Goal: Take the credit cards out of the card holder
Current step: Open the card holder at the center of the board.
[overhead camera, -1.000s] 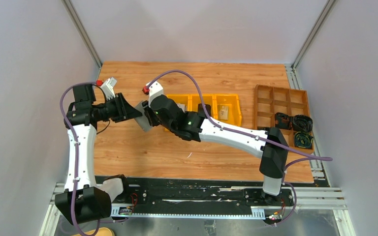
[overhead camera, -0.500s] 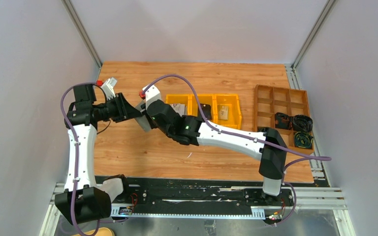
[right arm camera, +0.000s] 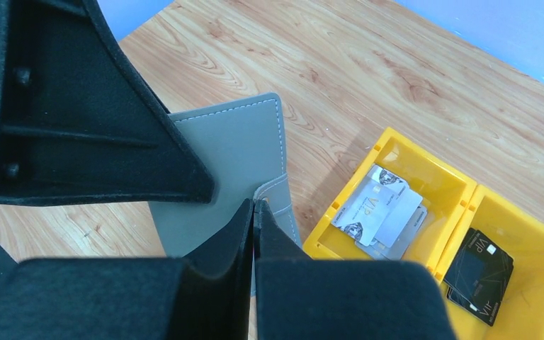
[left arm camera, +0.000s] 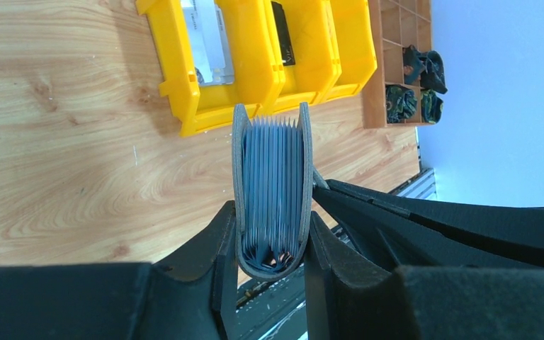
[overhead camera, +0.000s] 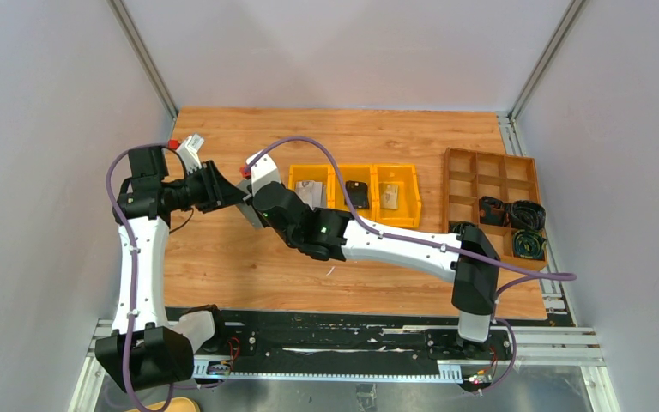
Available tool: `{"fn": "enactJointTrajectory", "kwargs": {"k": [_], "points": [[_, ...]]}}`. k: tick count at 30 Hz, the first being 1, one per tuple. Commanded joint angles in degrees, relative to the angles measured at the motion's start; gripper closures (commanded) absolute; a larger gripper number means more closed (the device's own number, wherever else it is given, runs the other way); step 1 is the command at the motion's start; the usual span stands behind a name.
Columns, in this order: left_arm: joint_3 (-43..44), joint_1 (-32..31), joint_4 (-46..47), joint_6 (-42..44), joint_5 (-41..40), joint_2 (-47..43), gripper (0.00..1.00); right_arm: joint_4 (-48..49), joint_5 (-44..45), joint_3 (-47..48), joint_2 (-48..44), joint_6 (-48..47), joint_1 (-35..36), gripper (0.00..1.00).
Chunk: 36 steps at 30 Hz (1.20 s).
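Mid-frame, the left gripper (left arm camera: 270,216) grasps the grey card holder (left arm camera: 269,156). The right gripper (right arm camera: 253,211), lower centre, is clenched shut at its flap.

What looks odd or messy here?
Nothing spilled or broken. The pale cards in the end compartment of the yellow bin lie in a crooked, overlapping heap, and the grey card holder hangs in the air, pinched by the left fingers.

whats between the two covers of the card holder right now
A packed row of thin grey-blue sheets, edge-on, cards or sleeves, can't tell which, fills the card holder. The left wrist view shows it.
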Motion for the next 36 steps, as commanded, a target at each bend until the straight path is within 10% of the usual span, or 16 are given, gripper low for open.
{"fn": "enactJointTrajectory", "kwargs": {"k": [1, 13, 17, 20, 36], "points": [[2.22, -0.32, 0.13, -1.57, 5.05, -2.38, 1.0, -3.25, 7.07, -2.39, -2.05, -2.11, -2.63, 1.0], [2.22, -0.34, 0.21, -0.75, 7.24, -3.54, 1.0, -3.92, -3.04, -6.45, -8.58, 1.9, -8.59, 1.0], [2.77, -0.31, 0.13, 2.11, 10.52, -3.43, 1.0, -3.84, -20.25, -8.35, -12.95, 4.63, -11.49, 0.37], [3.34, -0.32, 0.12, 4.93, 15.46, -2.8, 1.0, -2.4, -36.01, -11.79, -17.06, 9.5, -15.05, 0.22], [8.1, -0.31, 0.0, 10.88, 36.57, -6.0, 1.0, 32.79, -67.31, -34.84, -25.94, 36.74, -20.41, 0.2]]}}
